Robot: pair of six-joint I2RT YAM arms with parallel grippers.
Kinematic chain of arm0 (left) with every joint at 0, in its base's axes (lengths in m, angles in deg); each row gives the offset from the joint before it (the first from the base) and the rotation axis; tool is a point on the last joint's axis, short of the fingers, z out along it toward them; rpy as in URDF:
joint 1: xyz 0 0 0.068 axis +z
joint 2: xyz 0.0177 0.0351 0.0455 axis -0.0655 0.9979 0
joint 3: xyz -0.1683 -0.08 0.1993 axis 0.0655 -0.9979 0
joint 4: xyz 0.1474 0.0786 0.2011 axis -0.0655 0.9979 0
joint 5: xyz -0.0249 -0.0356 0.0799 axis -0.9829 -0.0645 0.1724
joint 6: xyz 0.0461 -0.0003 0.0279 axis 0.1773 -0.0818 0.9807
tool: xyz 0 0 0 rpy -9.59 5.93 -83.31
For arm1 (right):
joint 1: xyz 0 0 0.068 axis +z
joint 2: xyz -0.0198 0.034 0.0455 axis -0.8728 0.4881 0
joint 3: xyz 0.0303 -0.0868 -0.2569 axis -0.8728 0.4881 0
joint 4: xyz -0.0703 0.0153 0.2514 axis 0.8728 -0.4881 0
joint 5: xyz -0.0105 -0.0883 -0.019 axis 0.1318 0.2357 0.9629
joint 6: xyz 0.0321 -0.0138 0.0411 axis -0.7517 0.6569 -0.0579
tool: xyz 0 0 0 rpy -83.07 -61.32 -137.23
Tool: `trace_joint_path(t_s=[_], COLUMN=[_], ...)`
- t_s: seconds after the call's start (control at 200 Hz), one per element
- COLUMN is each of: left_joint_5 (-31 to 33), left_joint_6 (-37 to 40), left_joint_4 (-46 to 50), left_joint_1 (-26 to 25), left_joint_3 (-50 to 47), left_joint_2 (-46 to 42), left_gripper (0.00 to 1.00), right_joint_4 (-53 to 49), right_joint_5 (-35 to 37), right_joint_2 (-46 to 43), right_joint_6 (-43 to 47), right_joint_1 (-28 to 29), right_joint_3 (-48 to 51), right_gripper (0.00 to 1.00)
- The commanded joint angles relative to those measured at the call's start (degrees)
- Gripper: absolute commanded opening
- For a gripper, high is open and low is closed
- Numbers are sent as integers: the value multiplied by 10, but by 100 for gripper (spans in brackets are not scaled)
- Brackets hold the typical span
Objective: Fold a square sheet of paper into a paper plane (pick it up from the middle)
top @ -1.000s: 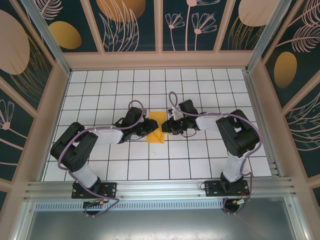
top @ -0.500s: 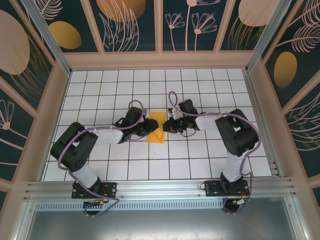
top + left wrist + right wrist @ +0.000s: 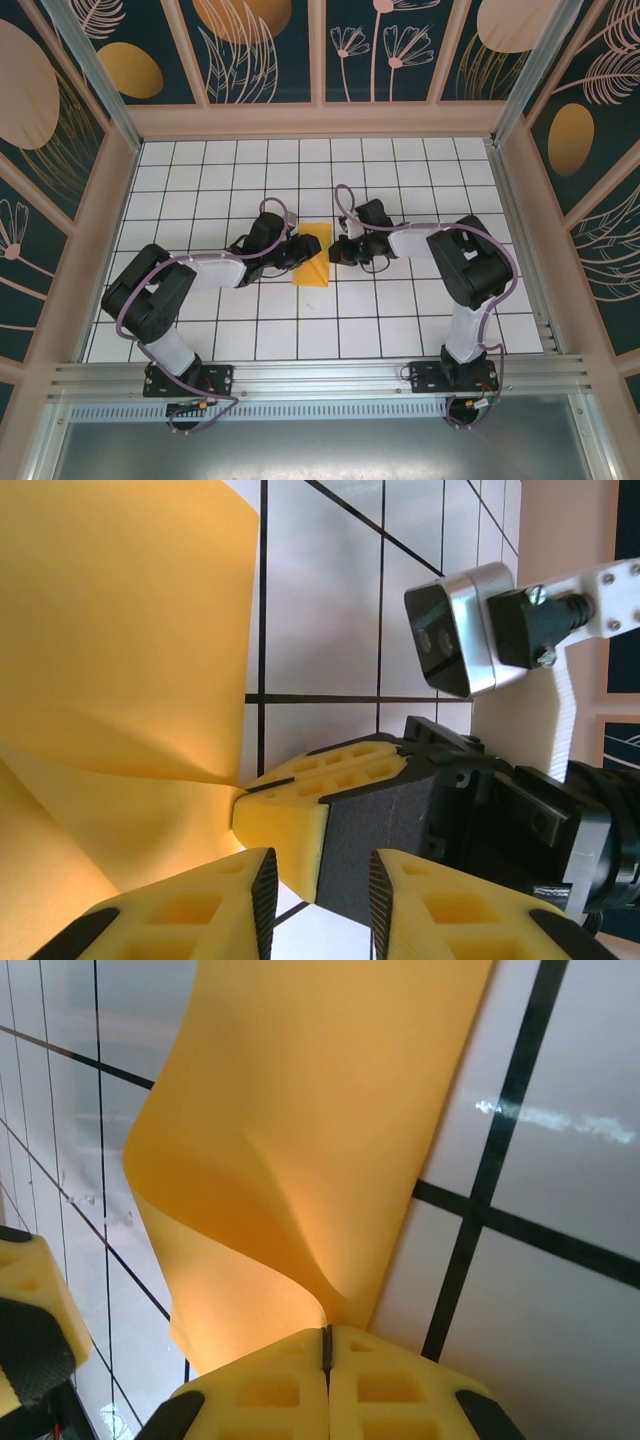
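The square sheet of paper (image 3: 313, 256) lay at the middle of the white gridded surface (image 3: 400, 190), between the two tools. One edge curled up off the surface into the right tool (image 3: 327, 1345), whose fingers were together and clamped on that edge. The left tool (image 3: 320, 880) stood just beside this pinch point with its fingers apart and no paper between them.

White grid-tiled table (image 3: 400, 320), orange-yellow sheet of paper (image 3: 314, 262) partly resting on it
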Motion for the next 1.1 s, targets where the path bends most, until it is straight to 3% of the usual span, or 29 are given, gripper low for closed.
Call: trace_joint_path(t_s=[0.0,1.096], left_joint_5=[-10,-8], left_joint_6=[6,18], left_joint_4=[-10,7], left_joint_1=[-2,-2], left_joint_3=[3,21], left_joint_2=[16,68], left_gripper=[32,32], right_joint_4=[-14,-13], right_joint_5=[14,25], right_joint_2=[9,29], right_joint_6=[18,5], right_joint_1=[1,-1], right_joint_3=[-19,-39], right_gripper=[8,8])
